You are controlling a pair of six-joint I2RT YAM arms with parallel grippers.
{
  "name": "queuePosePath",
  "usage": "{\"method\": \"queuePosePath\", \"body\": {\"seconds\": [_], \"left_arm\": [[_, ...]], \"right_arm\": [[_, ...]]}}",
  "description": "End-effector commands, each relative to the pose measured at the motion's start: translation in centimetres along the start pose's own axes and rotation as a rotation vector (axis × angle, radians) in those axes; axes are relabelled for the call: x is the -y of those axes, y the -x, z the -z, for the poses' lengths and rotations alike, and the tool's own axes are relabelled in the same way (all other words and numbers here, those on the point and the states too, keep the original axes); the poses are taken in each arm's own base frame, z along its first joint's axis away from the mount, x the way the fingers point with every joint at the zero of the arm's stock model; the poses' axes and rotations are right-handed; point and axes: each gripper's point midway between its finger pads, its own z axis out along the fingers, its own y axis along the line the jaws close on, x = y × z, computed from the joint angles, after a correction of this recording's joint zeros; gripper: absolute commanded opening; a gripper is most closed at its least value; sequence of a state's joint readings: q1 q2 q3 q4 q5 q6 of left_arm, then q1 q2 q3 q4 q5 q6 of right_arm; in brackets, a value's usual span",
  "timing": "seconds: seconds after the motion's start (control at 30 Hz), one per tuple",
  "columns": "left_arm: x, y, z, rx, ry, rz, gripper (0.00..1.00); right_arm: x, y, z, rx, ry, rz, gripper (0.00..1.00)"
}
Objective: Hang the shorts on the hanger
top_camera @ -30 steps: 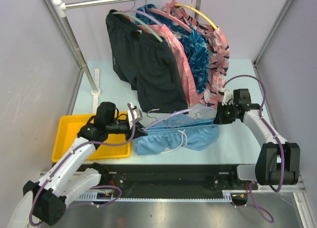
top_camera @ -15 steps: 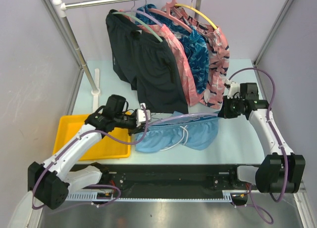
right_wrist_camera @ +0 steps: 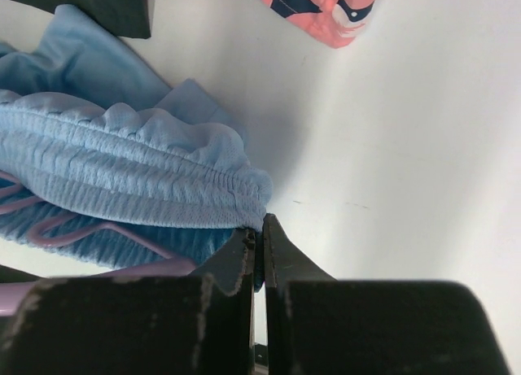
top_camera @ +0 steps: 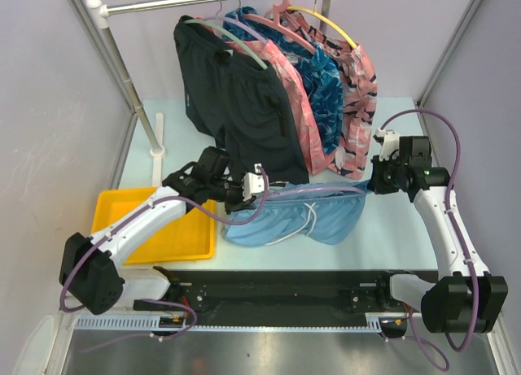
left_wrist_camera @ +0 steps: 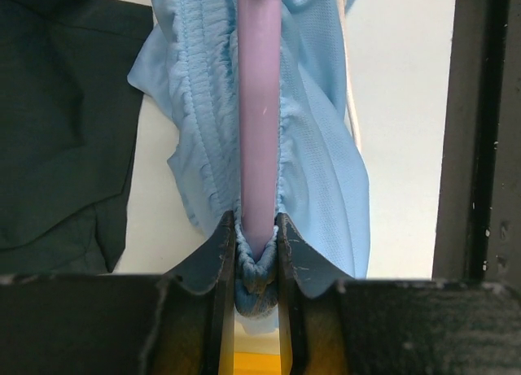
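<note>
**While both grippers pinch, the shorts (top_camera: 297, 215) stretch from side to side**

When I look down from the top camera, the light blue shorts are in the middle of the table (top_camera: 391, 228), between my two arms. Their long way runs left to right. The bunched waistband is on the far side and the legs point back toward the arm bases. The white string (top_camera: 308, 220) dangles over the front of the blue cloth.

The purple hanger (top_camera: 309, 190) lies along the waistband, so its long bar runs the same way as the shorts. I cannot see its hook.

My left gripper (top_camera: 254, 188) is at the left end. In its wrist camera the two fingers (left_wrist_camera: 224, 253) are squeezed tight on the purple bar, with a bit of blue cloth caught in there too. The bar runs straight away from the fingers, with the gathered cloth on both sides of it.

My right gripper (top_camera: 373, 184) is at the right end. Its fingers (right_wrist_camera: 240, 257) are almost together and pinch the tip of the waistband.

The black shorts (top_camera: 236, 106) hang just behind my left gripper. The yellow tray (top_camera: 122, 216) sits to its left.
</note>
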State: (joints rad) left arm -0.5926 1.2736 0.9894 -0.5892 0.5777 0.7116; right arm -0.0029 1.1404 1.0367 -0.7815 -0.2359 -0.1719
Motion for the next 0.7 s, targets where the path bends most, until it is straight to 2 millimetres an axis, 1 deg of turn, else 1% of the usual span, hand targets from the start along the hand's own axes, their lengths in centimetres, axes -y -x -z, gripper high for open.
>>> {"method": "queuePosePath", "body": {"seconds": [0.0,0.03,0.07,0.13,0.17,0.23,0.27,0.3,0.33,0.37,0.4,0.43,0.53,0.6,0.67], "left_arm": [[0.9,-4.4,2.2,-0.177,0.033,0.004,0.0],[1.2,-4.7,2.2,-0.169,0.038,-0.005,0.0],[1.1,-4.2,2.7,-0.147,0.07,-0.023,0.0],[1.5,-3.7,2.9,-0.11,0.062,-0.01,0.0],[1.4,-3.1,3.4,-0.08,0.08,0.025,0.01],[1.2,-1.4,3.9,0.001,0.08,0.05,0.0],[0.9,-0.5,4.7,0.043,0.104,0.084,0.0],[0.4,0.6,5.0,0.091,0.121,0.085,0.0],[0.4,1.7,5.5,0.136,0.114,0.089,0.0],[0.4,2.4,6.0,0.175,0.105,0.106,0.0],[0.6,3.6,6.6,0.22,0.097,0.09,0.0],[1.2,4.6,6.9,0.264,0.062,0.081,0.0],[2.3,6.7,7.8,0.352,0.022,0.07,0.0],[2.4,7.6,8.2,0.39,0.012,0.082,0.0],[3.0,8.1,8.5,0.411,-0.011,0.078,0.0]], "right_arm": [[5.5,3.8,2.8,0.119,-0.281,0.065,0.0],[5.7,3.7,2.8,0.116,-0.284,0.062,0.0],[5.9,3.6,2.7,0.111,-0.285,0.058,0.0],[6.1,3.4,2.1,0.1,-0.275,0.05,0.0],[6.2,3.0,1.7,0.088,-0.271,0.044,0.0],[6.4,2.6,0.8,0.075,-0.262,0.042,0.0],[6.6,2.2,0.3,0.069,-0.262,0.034,0.0],[6.5,2.1,0.0,0.067,-0.248,0.028,0.0],[6.5,1.9,-0.4,0.06,-0.241,0.025,0.0],[6.4,1.9,-0.5,0.062,-0.233,0.02,0.0],[6.1,2.0,-0.9,0.067,-0.212,0.018,0.0],[5.9,2.1,-1.1,0.072,-0.204,0.014,0.0],[5.7,2.2,-1.9,0.084,-0.181,-0.008,0.0],[5.7,2.4,-2.4,0.091,-0.178,-0.027,0.0],[5.7,2.5,-2.9,0.096,-0.169,-0.035,0.0]]}}
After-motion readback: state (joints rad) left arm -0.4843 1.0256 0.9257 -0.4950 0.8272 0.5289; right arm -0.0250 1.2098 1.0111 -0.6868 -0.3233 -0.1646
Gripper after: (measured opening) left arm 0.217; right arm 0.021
